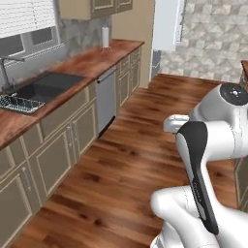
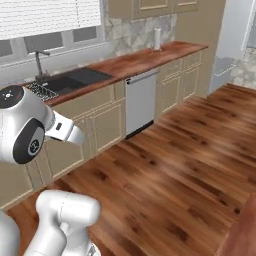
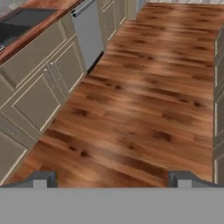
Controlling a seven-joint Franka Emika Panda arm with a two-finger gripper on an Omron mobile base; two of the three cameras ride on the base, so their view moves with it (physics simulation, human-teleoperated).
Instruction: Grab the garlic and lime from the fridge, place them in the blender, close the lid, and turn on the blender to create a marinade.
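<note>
In the hand view my gripper (image 3: 113,180) is open, its two dark fingertips (image 3: 43,179) standing far apart with nothing between them, and it looks down over bare wooden floor. A tall pale grey fridge (image 1: 166,24) stands at the far end of the room beyond the counter run, its upper door open; it also appears at the upper right of the right base view (image 2: 235,35). The garlic, the lime, the blender and the lid are out of view.
A wooden counter (image 1: 92,60) with a dark sink (image 1: 46,86), a tap and a paper towel roll (image 1: 105,37) runs along the left over beige cabinets and a steel dishwasher (image 1: 106,99). Wide open floor (image 1: 140,145) lies ahead. Another counter edge (image 2: 245,235) is at the right.
</note>
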